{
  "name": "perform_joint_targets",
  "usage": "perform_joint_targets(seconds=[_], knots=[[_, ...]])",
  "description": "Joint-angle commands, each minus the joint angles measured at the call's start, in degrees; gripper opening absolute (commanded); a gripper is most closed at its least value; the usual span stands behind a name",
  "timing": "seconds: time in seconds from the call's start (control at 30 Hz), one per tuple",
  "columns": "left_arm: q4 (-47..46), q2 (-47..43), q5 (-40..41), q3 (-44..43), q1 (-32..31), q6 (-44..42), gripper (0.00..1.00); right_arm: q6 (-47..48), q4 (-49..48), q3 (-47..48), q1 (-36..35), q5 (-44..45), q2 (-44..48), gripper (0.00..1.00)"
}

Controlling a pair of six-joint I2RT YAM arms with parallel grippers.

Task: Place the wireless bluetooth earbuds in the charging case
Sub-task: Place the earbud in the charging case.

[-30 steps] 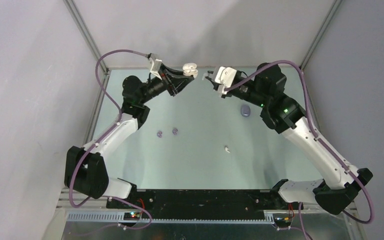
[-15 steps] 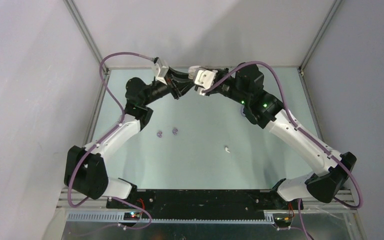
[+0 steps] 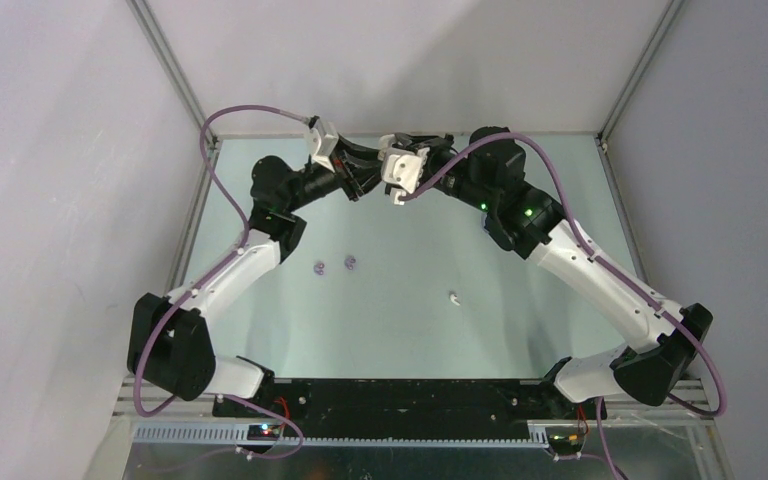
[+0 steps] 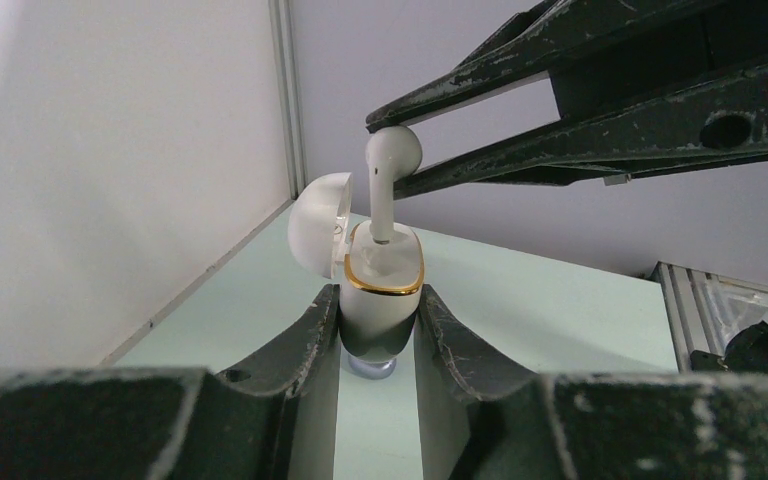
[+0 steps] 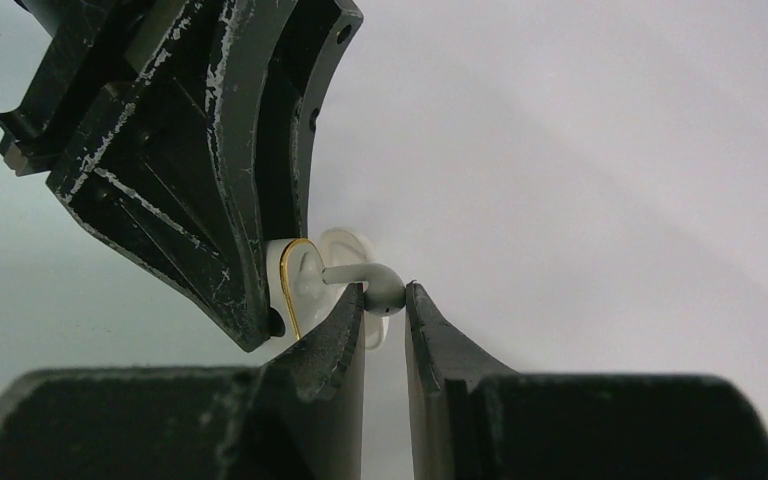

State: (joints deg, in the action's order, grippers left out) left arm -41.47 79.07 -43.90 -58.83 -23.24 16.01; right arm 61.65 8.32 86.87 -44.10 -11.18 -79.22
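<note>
My left gripper (image 4: 380, 325) is shut on a white charging case (image 4: 383, 275) with a gold rim, lid open, held above the back of the table. My right gripper (image 5: 384, 296) is shut on a white earbud (image 5: 380, 284); in the left wrist view that earbud (image 4: 388, 165) stands stem-down with its stem tip in the case's opening. In the top view both grippers meet at the back centre, left (image 3: 372, 160), right (image 3: 388, 150). A second white earbud (image 3: 454, 297) lies on the table. Two purple earbuds (image 3: 320, 267) (image 3: 350, 263) lie at left centre.
The pale green table (image 3: 400, 310) is bounded by grey walls and metal frame posts at the back corners. The purple case seen earlier is hidden behind my right arm. Both arm bases sit at the near edge.
My right gripper moved left with the white earbud until it met the case held by my left gripper. The left gripper shifted slightly. The right arm now covers the purple case.
</note>
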Motion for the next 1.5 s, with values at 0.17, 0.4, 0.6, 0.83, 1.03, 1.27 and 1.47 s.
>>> perform_joint_targets(seconds=[0.17, 0.4, 0.6, 0.83, 1.03, 1.27, 1.47], knots=[[-2.85, -2.01, 0.03, -1.16, -0.53, 0.97, 0.00, 3.85, -0.91, 0.35, -1.67, 0.02, -0.12, 0.00], [-2.92, -2.35, 0.42, -1.22, -0.41, 1.16, 0.00, 5.36, -0.76, -0.46, -2.28, 0.28, -0.13, 0.00], [-3.00, -2.58, 0.54, -1.01, -0.48, 1.57, 0.00, 5.72, -2.94, -1.30, -2.64, 2.70, -0.25, 0.00], [-2.87, -2.76, 0.81, -0.83, -0.44, 2.05, 0.00, 5.67, -3.44, -1.31, -2.63, 4.74, -0.60, 0.00], [-3.00, -2.65, 1.32, -0.89, -0.47, 2.59, 0.00, 5.61, -1.88, -1.34, -2.70, 5.18, -0.73, 0.00], [-3.04, -2.53, 2.41, -0.94, -0.40, 2.79, 0.00, 7.14, 0.53, -1.47, -3.25, 4.34, -1.27, 0.00], [-3.24, -2.26, 2.60, -1.04, -0.40, 2.55, 0.00, 9.07, 6.30, -1.17, -3.30, 0.43, -0.47, 0.34]])
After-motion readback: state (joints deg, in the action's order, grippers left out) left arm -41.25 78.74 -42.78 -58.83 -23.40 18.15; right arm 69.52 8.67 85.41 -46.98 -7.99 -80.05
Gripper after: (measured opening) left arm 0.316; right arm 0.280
